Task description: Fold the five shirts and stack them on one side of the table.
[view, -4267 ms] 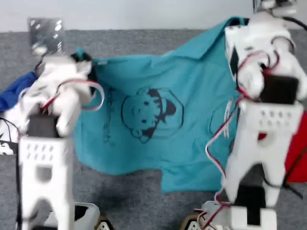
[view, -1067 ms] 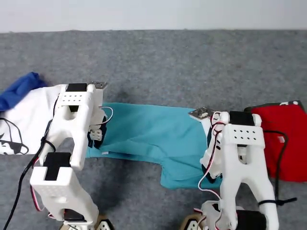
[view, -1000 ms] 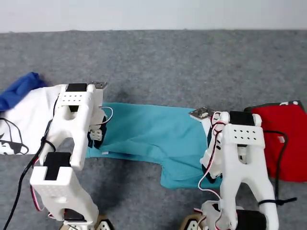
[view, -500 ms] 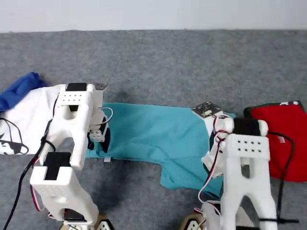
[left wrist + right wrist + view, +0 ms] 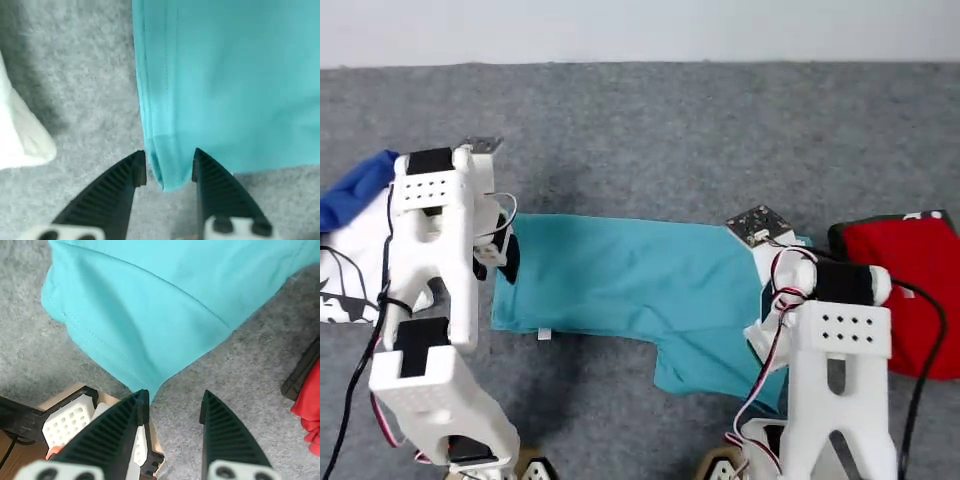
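A small white tag showed at the front hem of the teal shirt, lying mid-tabletop. The left gripper straddled its corner, fingers apart; the right gripper hovered over its other end, fingers likewise spread.

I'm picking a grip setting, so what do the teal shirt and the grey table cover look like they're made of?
Teal shirt: soft, matte knit, probably cotton jersey, going by its stitched hems and limp folds. Table cover: grey and fuzzy, felt or short-pile carpet, judging by its speckled nap.
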Available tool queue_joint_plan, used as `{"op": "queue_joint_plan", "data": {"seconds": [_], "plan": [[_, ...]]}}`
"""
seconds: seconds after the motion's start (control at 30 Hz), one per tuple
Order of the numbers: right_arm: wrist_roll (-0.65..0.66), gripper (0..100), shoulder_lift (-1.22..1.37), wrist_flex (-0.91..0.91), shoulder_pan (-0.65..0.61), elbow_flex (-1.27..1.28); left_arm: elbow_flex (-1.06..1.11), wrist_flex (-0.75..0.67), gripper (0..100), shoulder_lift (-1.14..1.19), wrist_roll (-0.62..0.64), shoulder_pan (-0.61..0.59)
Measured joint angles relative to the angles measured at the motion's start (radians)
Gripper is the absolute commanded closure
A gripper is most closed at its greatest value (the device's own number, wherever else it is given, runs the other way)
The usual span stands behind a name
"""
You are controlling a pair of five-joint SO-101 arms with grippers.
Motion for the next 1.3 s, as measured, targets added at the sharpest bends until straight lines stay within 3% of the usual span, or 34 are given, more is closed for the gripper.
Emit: {"op": "queue_joint_plan", "data": {"seconds": [0.2,0.37,0.6,1.0,1.3], "plan": [[-0.055,82.0,0.048,-0.292,0.133,-0.025,0.0,-0.178,84,0.006,0.063,0.11],[-0.16,82.1,0.222,-0.568,0.13,-0.025,0.0,-0.347,84,0.11,0.101,0.141],[-0.203,82.1,0.494,-0.847,0.129,-0.025,-0.008,-0.468,84,0.27,0.101,0.14],[-0.187,82.1,0.743,-1.045,0.189,-0.026,-0.023,-0.473,84,0.287,0.101,0.141],[-0.144,82.0,0.578,-0.873,0.187,-0.029,-0.023,-0.473,84,0.287,0.101,0.143]]}}
